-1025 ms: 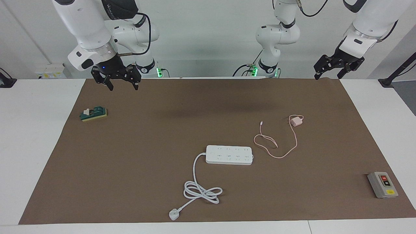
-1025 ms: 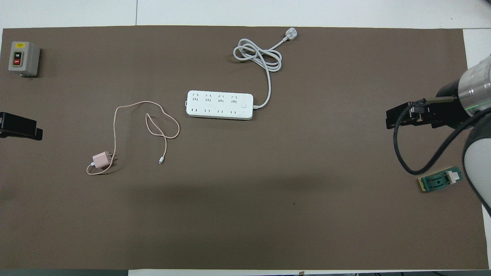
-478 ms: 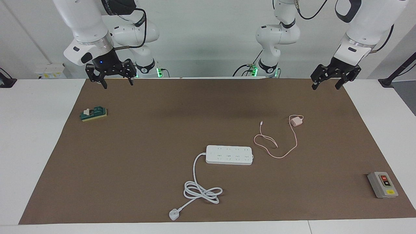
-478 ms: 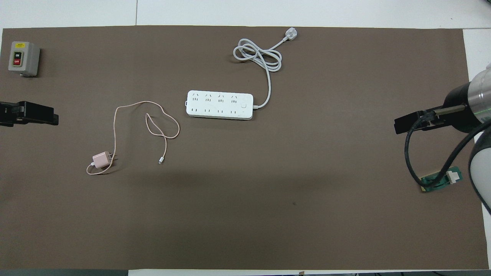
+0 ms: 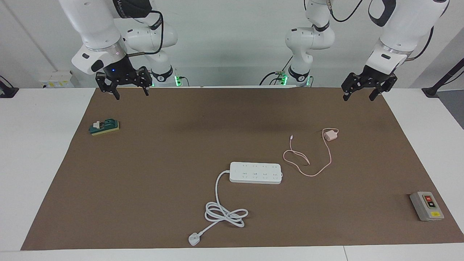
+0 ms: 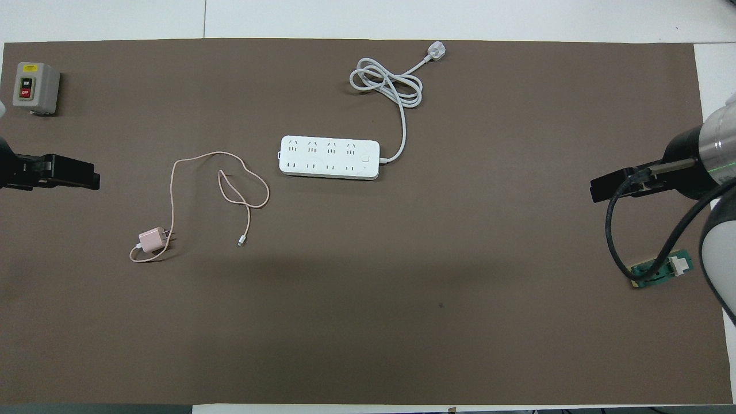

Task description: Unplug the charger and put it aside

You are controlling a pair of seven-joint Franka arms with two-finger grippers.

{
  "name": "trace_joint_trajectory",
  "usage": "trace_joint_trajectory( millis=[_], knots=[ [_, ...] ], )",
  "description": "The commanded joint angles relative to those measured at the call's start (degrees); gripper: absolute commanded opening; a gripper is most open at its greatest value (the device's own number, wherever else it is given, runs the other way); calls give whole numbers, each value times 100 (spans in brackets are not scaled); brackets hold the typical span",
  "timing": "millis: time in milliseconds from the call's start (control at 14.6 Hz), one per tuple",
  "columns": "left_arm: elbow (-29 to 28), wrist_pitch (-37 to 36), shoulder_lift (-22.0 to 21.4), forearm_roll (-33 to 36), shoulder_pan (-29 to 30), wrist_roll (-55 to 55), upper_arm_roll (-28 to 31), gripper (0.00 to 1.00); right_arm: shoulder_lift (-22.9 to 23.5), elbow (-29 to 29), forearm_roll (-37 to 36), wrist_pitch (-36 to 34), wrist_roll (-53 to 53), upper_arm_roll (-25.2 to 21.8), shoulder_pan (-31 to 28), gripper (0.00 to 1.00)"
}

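pink charger unplugged, lying near power strip; left hand, right hand both open.

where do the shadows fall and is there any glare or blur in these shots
Facing view: a soft dark band of shadow lies on the brown mat, nearer to the robots than the charger; no glare, and the power strip looks crisp. Overhead view: a broad faint shadow crosses the mat nearer to the robots than the charger; the right arm's grey wrist at the frame edge looks soft.
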Motion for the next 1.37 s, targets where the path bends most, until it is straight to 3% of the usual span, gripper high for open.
trace_joint_trajectory(
  millis=[0, 1298],
  knots=[
    [-93, -219, -151, 86, -63, 46, -5, 100, -83, -128, -93, 113, -162, 15, -54, 100],
    [-14, -360, -142, -169, -116, 90, 267, 100, -118, -110, -110, 25, -224, 24, -160, 100]
  ],
)
